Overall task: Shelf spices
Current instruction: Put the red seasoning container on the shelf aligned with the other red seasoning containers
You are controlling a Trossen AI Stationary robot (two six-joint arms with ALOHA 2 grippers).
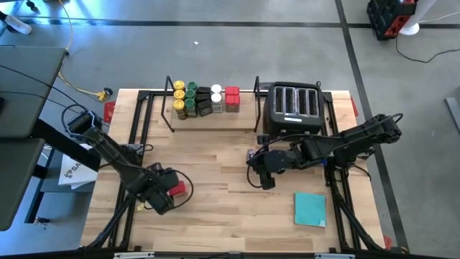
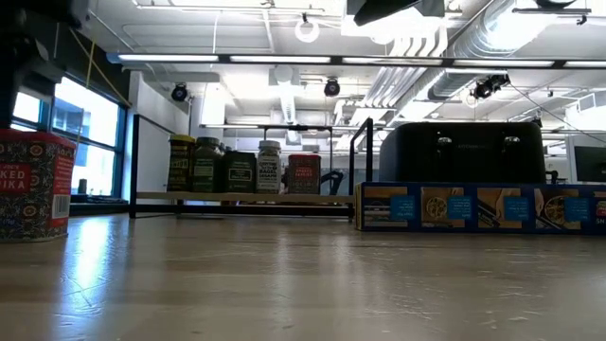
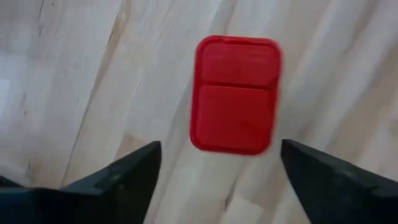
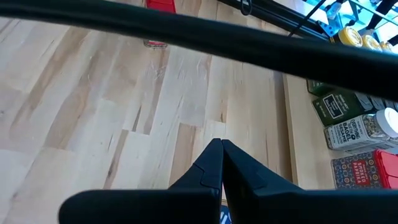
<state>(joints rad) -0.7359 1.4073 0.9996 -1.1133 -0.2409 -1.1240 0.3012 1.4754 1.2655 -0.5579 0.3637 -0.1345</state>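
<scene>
Left gripper spread wide above red tin, not touching; bare wood all round tin. Right gripper pressed together, mid-table.

Spices in rows on the shelf along the surface's far edge; toaster beside it toward the far right corner; one tin alone left of the table's middle.

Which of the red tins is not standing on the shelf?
The red tin under the open left gripper stands alone on the table; the other red tins are on the shelf.
</scene>
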